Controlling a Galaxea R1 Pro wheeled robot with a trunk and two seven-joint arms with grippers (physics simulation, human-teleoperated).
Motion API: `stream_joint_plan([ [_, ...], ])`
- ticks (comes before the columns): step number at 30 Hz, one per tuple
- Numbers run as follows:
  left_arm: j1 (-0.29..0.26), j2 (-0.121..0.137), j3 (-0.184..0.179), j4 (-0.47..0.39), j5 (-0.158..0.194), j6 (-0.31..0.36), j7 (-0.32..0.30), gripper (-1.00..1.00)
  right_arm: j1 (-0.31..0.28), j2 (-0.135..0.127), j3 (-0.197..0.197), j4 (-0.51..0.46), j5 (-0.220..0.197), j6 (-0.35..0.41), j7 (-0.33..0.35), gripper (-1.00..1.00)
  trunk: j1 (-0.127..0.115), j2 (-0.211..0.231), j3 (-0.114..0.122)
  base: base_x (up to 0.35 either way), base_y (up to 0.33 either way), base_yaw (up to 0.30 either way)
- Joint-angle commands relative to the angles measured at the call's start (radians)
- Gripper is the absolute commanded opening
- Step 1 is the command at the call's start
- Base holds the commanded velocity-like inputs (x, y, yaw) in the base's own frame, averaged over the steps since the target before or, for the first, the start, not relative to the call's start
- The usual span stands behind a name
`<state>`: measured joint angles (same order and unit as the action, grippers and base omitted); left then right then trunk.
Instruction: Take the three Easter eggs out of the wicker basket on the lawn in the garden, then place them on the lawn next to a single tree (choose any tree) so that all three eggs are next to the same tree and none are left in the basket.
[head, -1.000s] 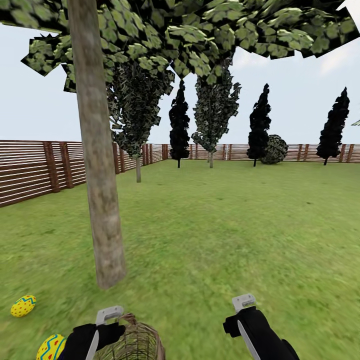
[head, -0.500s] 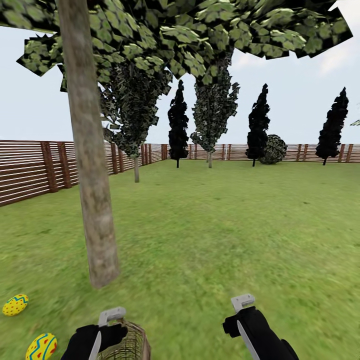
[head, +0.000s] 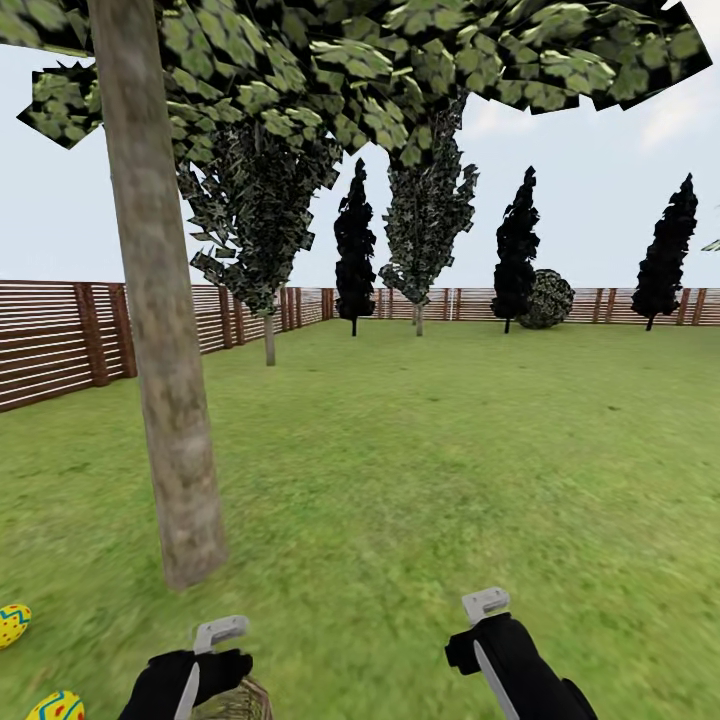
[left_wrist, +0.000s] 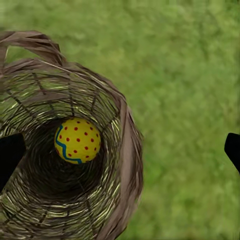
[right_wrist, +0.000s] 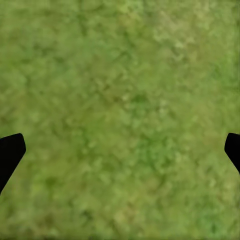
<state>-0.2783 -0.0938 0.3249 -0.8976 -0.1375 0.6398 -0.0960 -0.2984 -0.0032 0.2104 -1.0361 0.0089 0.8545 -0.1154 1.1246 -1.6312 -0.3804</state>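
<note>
I am holding my left gripper (left_wrist: 120, 145) over the basket (left_wrist: 127, 150), jaws apart and empty. The last egg (left_wrist: 77, 140) is lying at its bottom, frame centre-left: hard, smooth, likely slippery, so I'd pinch across its widest middle.

open lawn (head: 480, 480) ahead, tree (head: 165, 400) trunk front-left, wicker basket (left_wrist: 75, 165) mouth unobstructed from above

egg in basket (left_wrist: 77, 141): yellow, red dots, blue zigzag | basket (left_wrist: 127, 150): brown weave | two eggs on grass (head: 12, 625) (head: 55, 707): yellow, blue zigzags, red dots | grass (head: 450, 450): patchy green | trunk (head: 160, 340): pale grey-brown | leaves (head: 380, 70): light green | fence (head: 50, 340): brown slats | cone trees (head: 518, 245): almost black | grippers (head: 205, 660) (head: 480, 625): black, grey tips
</note>
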Motion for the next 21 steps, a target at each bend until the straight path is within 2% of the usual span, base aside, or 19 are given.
stream_joint_plan([
  [1, -0.001, 0.018, 0.011, -0.009, -0.009, 0.005, -0.017, 1.0, -0.001, -0.002, 0.0, -0.001, -0.001, 0.005, -0.003, 1.0, 0.0, -0.001, -0.001, 0.007, -0.001, 0.0],
  [2, -0.001, 0.045, 0.013, -0.014, -0.006, 0.006, -0.023, 1.0, -0.001, -0.003, -0.001, -0.001, -0.002, 0.005, -0.002, 1.0, 0.0, -0.001, -0.001, 0.005, -0.001, 0.0],
  [4, -0.001, 0.156, 0.016, -0.018, -0.001, 0.008, -0.079, 1.0, -0.001, -0.005, -0.004, -0.001, -0.005, 0.006, 0.0, 1.0, 0.0, -0.001, -0.001, 0.002, 0.0, 0.0],
  [5, -0.001, 0.226, 0.028, -0.017, -0.002, 0.009, -0.158, 1.0, -0.001, -0.006, -0.005, -0.001, -0.006, 0.006, 0.001, 1.0, 0.0, -0.001, -0.001, 0.0, 0.0, 0.0],
  [7, -0.001, 0.3, 0.073, -0.012, -0.003, 0.009, -0.247, 1.0, -0.001, -0.006, -0.005, -0.001, -0.008, 0.006, 0.001, 1.0, 0.0, -0.001, -0.001, 0.0, 0.0, 0.0],
  [9, -0.001, 0.351, 0.124, -0.01, -0.004, 0.009, -0.317, 1.0, -0.001, -0.006, -0.006, -0.001, -0.009, 0.006, 0.001, 1.0, 0.0, -0.001, -0.001, 0.0, 0.0, 0.0],
  [12, -0.001, 0.387, 0.158, -0.013, -0.009, 0.013, -0.374, 1.0, -0.001, -0.009, -0.009, -0.001, -0.009, 0.006, 0.001, 1.0, 0.0, -0.001, -0.001, 0.0, 0.0, 0.0],
  [21, 0.0, 0.399, 0.167, -0.003, -0.016, 0.018, -0.386, 1.0, -0.001, -0.01, -0.011, -0.002, -0.005, 0.006, -0.003, 1.0, 0.0, -0.001, -0.001, 0.0, 0.0, 0.0],
])
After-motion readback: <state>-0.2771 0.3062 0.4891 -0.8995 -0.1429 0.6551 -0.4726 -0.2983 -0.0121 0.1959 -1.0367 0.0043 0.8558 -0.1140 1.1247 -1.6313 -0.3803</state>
